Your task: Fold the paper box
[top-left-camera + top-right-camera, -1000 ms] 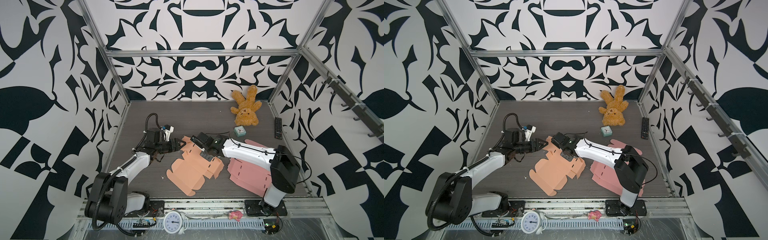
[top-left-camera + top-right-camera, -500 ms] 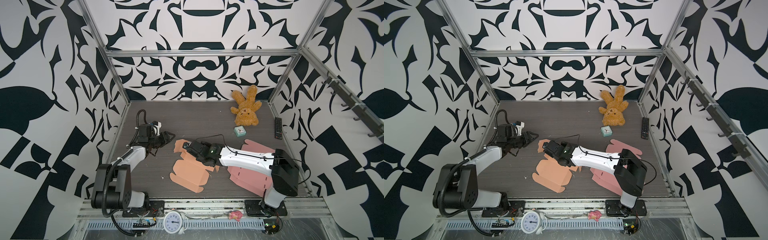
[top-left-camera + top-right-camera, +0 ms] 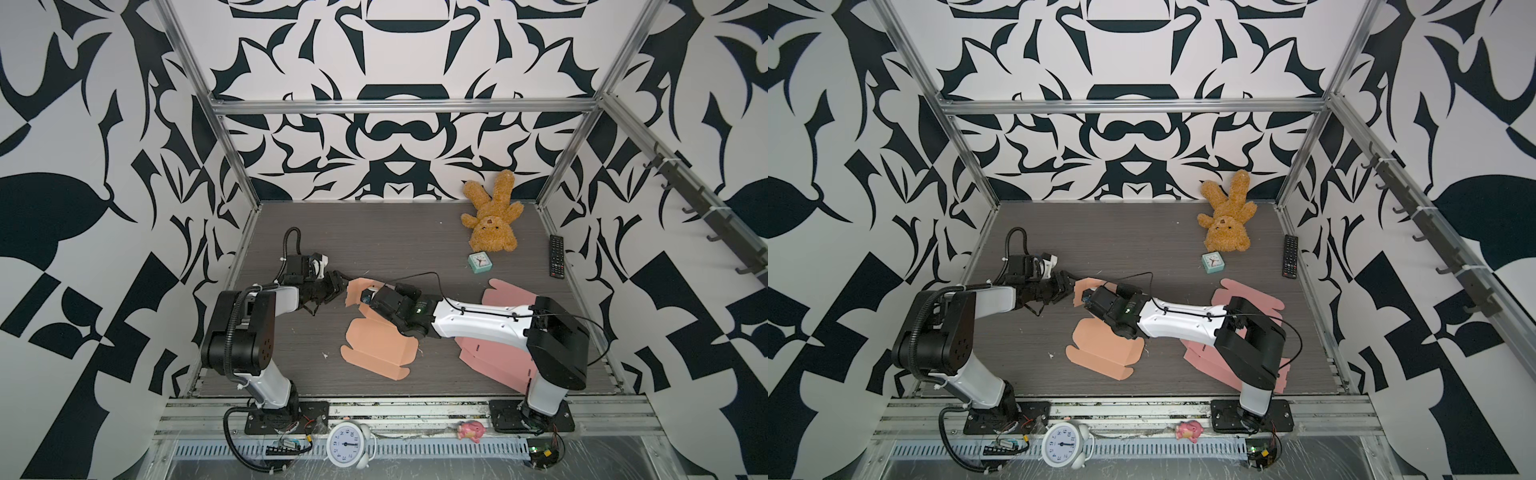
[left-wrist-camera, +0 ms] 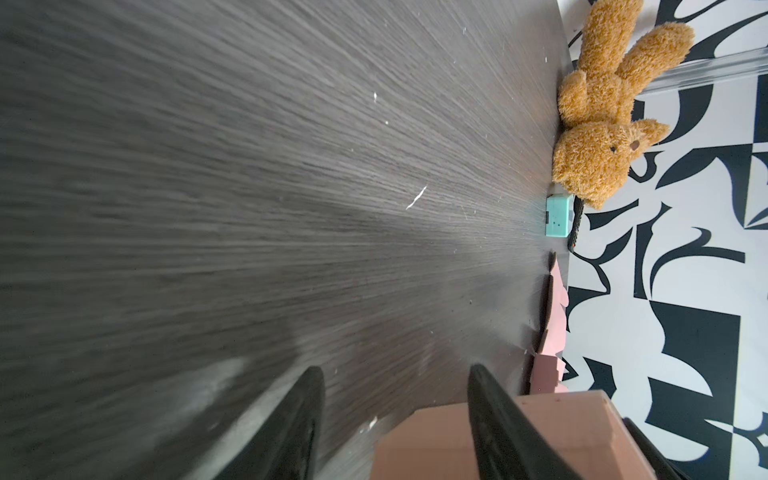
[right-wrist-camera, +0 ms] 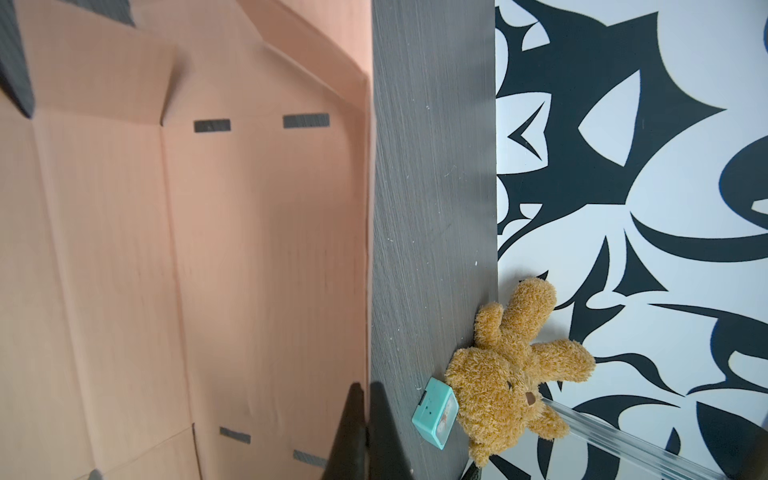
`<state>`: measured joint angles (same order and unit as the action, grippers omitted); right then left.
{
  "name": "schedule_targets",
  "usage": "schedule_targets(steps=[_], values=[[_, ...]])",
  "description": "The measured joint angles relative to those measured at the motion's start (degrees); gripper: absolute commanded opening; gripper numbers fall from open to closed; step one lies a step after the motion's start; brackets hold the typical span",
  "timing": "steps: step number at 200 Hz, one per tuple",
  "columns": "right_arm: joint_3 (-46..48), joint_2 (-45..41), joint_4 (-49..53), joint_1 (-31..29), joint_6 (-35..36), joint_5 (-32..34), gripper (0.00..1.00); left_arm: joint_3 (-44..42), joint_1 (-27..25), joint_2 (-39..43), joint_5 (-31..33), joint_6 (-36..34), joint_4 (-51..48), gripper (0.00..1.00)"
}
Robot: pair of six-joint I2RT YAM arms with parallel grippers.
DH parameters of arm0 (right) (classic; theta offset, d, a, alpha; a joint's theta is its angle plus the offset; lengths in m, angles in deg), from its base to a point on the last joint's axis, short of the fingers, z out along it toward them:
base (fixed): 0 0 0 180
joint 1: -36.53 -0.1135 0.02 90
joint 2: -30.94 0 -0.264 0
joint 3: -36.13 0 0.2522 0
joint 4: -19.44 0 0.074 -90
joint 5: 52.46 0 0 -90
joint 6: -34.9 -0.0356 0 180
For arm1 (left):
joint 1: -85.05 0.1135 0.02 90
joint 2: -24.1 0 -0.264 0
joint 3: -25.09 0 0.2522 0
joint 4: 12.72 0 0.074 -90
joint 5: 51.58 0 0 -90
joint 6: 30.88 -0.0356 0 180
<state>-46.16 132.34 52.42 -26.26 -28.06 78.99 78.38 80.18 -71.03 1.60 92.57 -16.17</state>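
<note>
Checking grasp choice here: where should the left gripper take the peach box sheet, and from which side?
Probably its raised flap, from the robot's left, jaws on both faces. It stands off the table beside the open left gripper; the rest of the peach box sheet is partly folded up, and the right gripper pinches an edge.

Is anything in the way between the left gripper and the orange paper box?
Nothing visible stands between them. The left gripper is open and right at the raised flap of the orange paper box. The right gripper is shut on another edge of the box, clear of that approach.
</note>
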Motion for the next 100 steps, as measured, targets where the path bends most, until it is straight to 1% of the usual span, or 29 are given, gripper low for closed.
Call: schedule_targets(steps=[49, 100], values=[[1.38, 0.07, -3.87, 0.0, 3.45, 1.03, 0.0, -0.85, -2.19, 0.79, -2.05, 0.26, 2.29, 0.59], [4.13, 0.07, -9.22, -0.07, 7.52, 2.58, 0.0, -4.04, -2.8, 4.96, -3.74, 0.94, 3.78, 0.6]])
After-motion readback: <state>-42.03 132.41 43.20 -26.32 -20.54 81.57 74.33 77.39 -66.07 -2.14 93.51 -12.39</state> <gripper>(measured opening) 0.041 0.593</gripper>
